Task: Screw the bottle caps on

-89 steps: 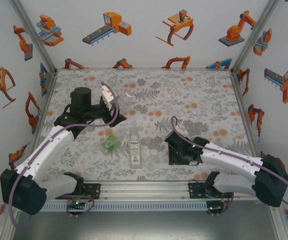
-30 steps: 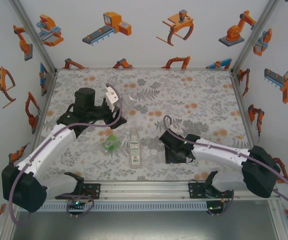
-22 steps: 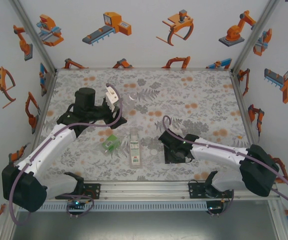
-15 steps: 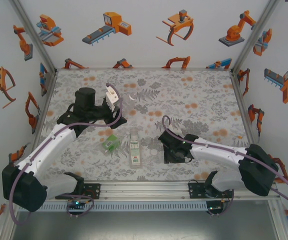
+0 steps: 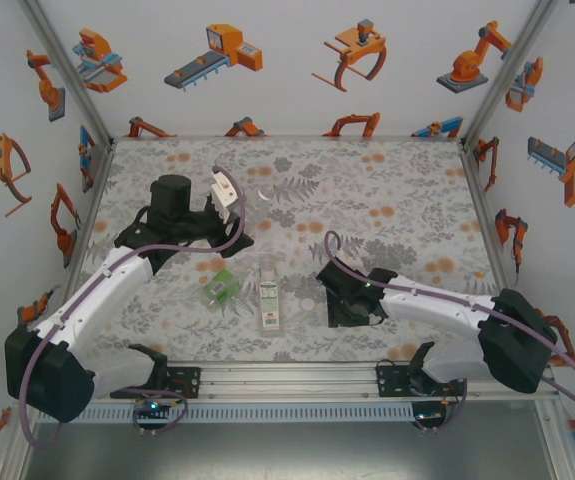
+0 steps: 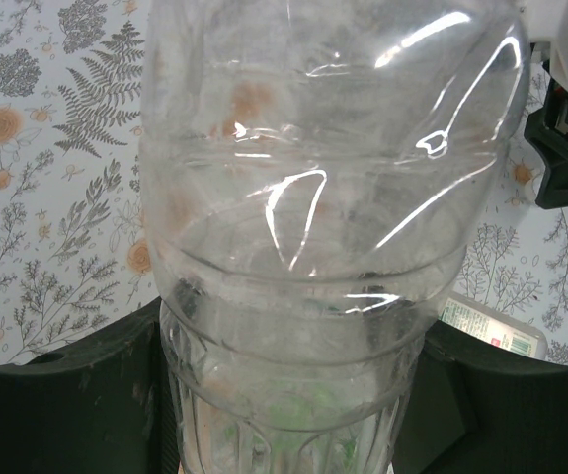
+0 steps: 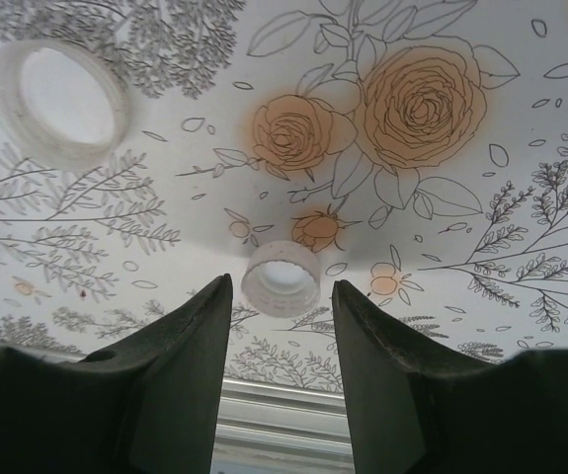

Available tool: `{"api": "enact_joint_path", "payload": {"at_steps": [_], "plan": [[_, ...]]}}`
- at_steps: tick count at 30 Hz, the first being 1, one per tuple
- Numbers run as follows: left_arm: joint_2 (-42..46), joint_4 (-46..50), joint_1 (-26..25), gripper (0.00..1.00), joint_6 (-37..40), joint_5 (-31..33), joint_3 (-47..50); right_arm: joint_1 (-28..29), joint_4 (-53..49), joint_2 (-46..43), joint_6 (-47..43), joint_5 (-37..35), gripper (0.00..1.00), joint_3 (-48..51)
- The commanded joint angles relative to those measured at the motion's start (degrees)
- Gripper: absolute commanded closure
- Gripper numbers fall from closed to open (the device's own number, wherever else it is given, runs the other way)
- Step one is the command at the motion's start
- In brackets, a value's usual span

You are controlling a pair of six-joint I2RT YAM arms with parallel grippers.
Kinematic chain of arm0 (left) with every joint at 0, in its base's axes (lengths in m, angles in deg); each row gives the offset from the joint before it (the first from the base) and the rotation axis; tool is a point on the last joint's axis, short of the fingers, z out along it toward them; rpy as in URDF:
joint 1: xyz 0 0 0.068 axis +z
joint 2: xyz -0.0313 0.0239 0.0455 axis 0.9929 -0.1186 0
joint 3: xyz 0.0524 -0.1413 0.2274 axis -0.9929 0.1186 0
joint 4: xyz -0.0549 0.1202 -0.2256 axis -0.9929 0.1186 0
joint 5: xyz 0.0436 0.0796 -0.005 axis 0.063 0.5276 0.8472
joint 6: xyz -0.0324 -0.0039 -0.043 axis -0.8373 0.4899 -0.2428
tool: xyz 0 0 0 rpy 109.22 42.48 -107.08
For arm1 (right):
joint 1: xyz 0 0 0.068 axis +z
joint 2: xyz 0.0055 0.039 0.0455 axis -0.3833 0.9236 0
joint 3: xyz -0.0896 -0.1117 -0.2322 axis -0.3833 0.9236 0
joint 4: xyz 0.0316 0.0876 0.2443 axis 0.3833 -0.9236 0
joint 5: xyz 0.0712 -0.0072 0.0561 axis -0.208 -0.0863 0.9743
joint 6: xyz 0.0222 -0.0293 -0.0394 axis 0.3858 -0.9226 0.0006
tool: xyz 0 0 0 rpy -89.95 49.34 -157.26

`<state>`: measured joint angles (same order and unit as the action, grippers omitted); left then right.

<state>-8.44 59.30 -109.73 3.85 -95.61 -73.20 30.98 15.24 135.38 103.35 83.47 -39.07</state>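
Observation:
My left gripper [image 6: 288, 400] is shut on the plain clear bottle [image 6: 323, 197], which is held up above the table; from above, the bottle [image 5: 256, 197] sticks out of that gripper [image 5: 233, 207] to the right. My right gripper [image 7: 282, 287] is open and points down at the table. A small white cap [image 7: 281, 278] lies open side up between its fingertips, touching neither. A wider pale cap [image 7: 59, 102] lies further off to the left. The green-tinted bottle [image 5: 219, 288] and the labelled bottle [image 5: 268, 296] lie on their sides in the near middle.
The floral table mat [image 5: 397, 200] stretches bare to the back and right. The right gripper [image 5: 347, 298] sits low, just right of the labelled bottle. A metal rail [image 5: 297, 378] runs along the near edge, and printed walls close in three sides.
Since three seconds ago the right arm has shifted slightly to the left over the small cap. The left arm has shifted slightly right with the bottle. Over the last second, almost nothing moves.

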Motion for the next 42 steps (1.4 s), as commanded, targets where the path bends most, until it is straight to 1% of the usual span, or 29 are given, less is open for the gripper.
{"api": "enact_joint_path", "payload": {"at_steps": [1,42], "plan": [[-0.2,0.3,-0.2,1.00,1.1,-1.3,-2.0,0.4,-1.9,-1.6,-0.2,0.7,0.55,-1.7],[0.0,0.3,-0.2,1.00,0.7,-2.0,-2.1,0.4,1.5,1.6,0.4,2.2,0.55,1.4]]}}
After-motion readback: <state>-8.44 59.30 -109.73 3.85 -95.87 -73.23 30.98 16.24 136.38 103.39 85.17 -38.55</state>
